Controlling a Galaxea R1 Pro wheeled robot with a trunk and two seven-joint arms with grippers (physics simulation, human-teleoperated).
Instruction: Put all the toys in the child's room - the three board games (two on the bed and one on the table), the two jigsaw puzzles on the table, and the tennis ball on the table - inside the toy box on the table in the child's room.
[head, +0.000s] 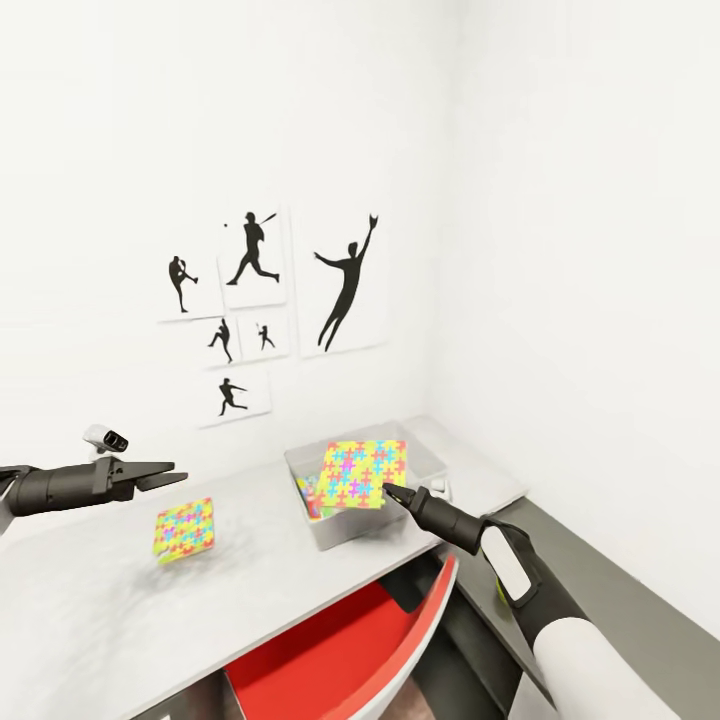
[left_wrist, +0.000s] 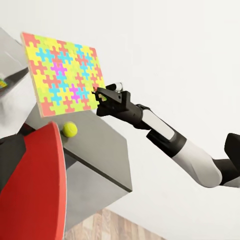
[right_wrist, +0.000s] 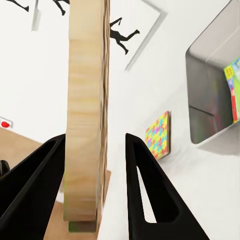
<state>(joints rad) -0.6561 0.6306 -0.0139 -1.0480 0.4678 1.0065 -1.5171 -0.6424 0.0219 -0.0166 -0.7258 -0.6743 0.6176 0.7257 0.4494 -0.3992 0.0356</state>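
Observation:
My right gripper is shut on the near edge of a jigsaw puzzle, a bright yellow, pink and blue sheet held tilted over the light-grey toy box. The right wrist view has that puzzle edge-on between the fingers. A colourful flat box lies inside the toy box. A second jigsaw puzzle lies flat on the table, below my left gripper, which hangs open above it. The tennis ball rests on a grey ledge beside the chair.
A red chair is pushed under the table's front edge. The toy box stands in the corner against white walls with black sports pictures. A lower dark-grey ledge runs along the right wall.

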